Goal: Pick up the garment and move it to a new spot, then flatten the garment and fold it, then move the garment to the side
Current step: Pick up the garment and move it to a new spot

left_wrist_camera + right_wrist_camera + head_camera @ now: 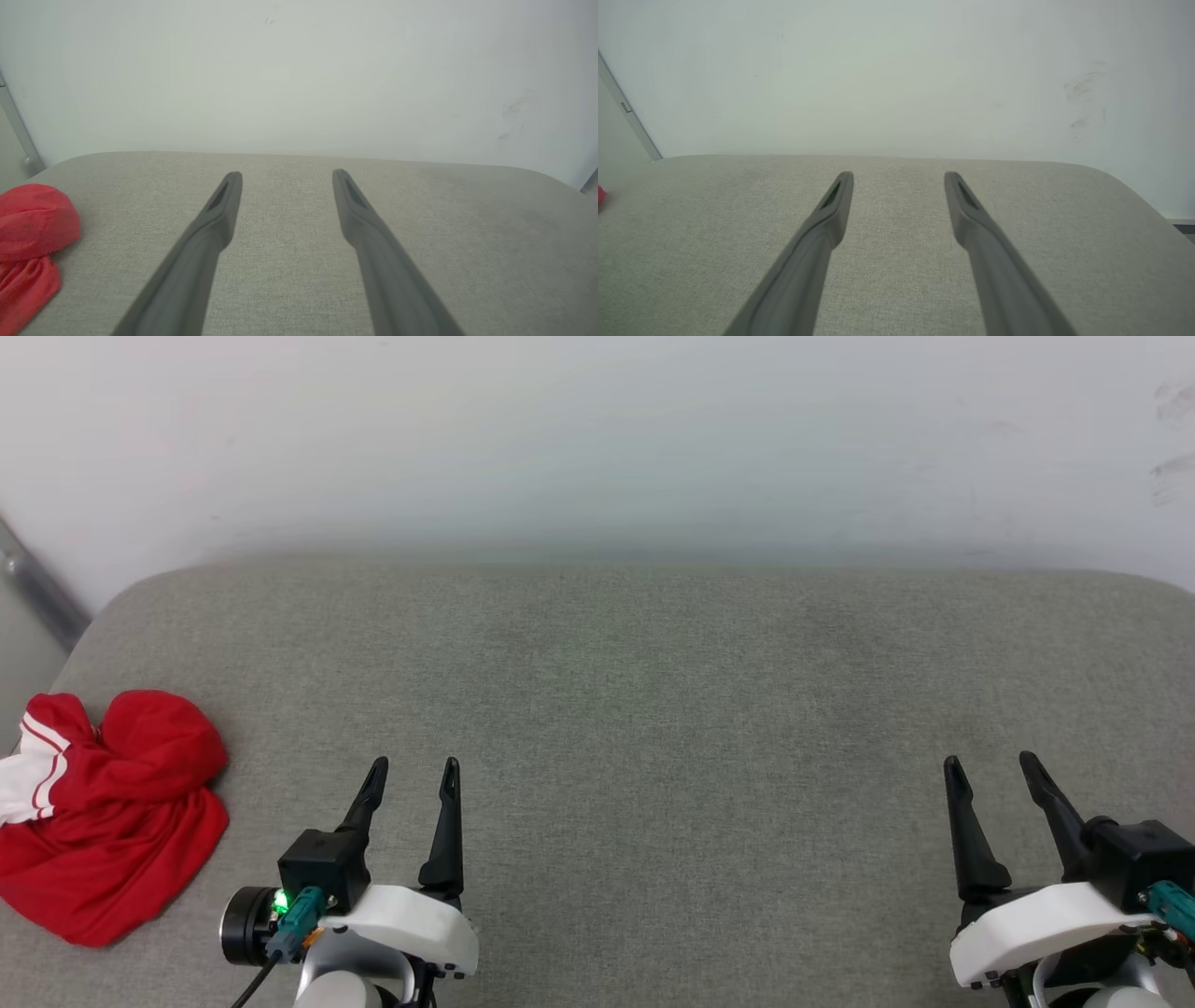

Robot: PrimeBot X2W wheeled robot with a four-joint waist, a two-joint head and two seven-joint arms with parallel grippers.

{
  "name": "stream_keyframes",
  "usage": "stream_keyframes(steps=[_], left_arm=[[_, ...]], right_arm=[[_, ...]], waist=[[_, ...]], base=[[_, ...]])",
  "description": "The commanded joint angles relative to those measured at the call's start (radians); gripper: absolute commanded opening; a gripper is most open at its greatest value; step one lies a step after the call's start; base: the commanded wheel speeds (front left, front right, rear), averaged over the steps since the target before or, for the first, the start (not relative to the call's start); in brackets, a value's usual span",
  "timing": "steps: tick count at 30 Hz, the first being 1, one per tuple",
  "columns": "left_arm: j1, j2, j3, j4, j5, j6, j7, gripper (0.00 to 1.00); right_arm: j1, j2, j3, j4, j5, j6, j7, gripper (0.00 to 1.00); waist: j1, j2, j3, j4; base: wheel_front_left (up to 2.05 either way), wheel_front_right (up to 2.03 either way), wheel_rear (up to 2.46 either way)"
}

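One garment [117, 821], a red jersey with a white, red-striped sleeve showing, lies crumpled at the left edge of the grey fabric-covered table [653, 691], partly over its rim. Two grippers hover low over the near side: the left gripper [414, 765] just right of the garment without touching it, the right gripper [989, 761] well apart toward the right edge. Each has two dark fingers, jaws spread and holding nothing. Open grey surface runs between them and ahead to the rounded far edge under the white wall [597, 448].

Left tool [414, 763] and right tool [989, 759]: long dark fingers [443, 840], white shells [411, 919], teal plugs [297, 917]; green light [279, 899] on left.
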Motion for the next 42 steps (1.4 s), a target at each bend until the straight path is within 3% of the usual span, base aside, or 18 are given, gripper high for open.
stream_keyframes(steps=[1,8,29,34,42], left_arm=[[-0.012,0.001,0.003,0.001,0.010,0.000,-0.009,1.00],[-0.033,-0.003,0.011,0.006,0.012,0.010,-0.016,1.00],[-0.012,-0.006,0.107,0.004,0.008,0.021,-0.015,1.00],[0.000,-0.006,0.127,0.007,0.014,0.020,-0.015,1.00],[-0.005,-0.005,0.162,0.001,0.020,0.011,-0.015,1.00]], right_arm=[[0.007,0.003,0.000,-0.008,-0.015,0.000,-0.003,1.00],[0.017,0.003,-0.001,-0.032,-0.039,0.000,0.000,1.00],[-0.008,0.002,0.077,-0.097,-0.037,0.000,0.023,1.00],[-0.009,0.002,0.094,-0.103,-0.026,0.000,0.024,1.00],[-0.030,0.002,0.108,-0.101,-0.035,0.000,0.027,1.00]], waist=[[0.0000,-0.0001,0.000,0.006],[0.0000,-0.0001,0.010,0.087],[0.0000,-0.0001,0.036,0.456],[0.0000,-0.0001,0.030,0.498],[0.0000,-0.0001,0.040,0.503]], base=[[0.00,0.00,0.00],[0.00,0.00,0.00],[0.00,0.00,0.00],[0.00,0.00,0.00],[0.00,0.00,0.00]])
